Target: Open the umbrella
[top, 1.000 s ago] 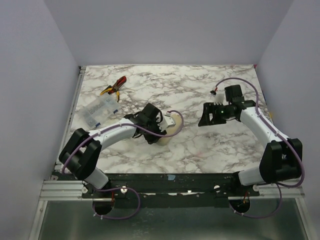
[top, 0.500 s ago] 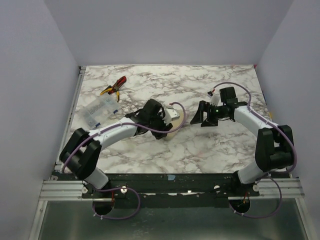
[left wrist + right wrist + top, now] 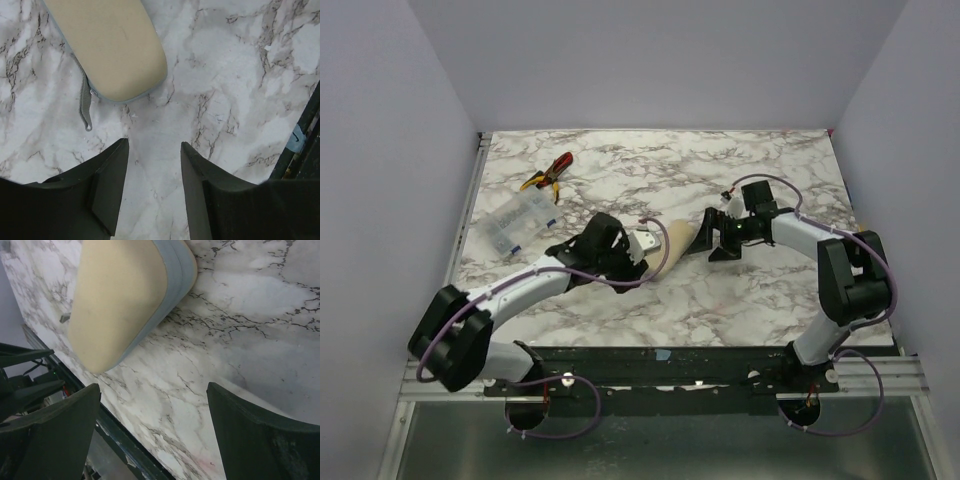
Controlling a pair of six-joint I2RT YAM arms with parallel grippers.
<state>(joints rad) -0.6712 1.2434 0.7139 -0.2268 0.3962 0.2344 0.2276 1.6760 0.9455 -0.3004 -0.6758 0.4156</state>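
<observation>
The umbrella [image 3: 676, 243] was laid closed on the marble table [image 3: 620, 170], near its middle and between the two grippers, touched by neither. The left gripper [image 3: 153, 145] was held partly spread and empty, while the right gripper [image 3: 153, 390] was spread wide — nothing grasped.

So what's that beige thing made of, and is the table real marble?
The umbrella looks like matte beige fabric: soft rounded end, grey seam, webbing strap. The table shows grey marble veining, but stone or printed laminate, I cannot tell.
</observation>
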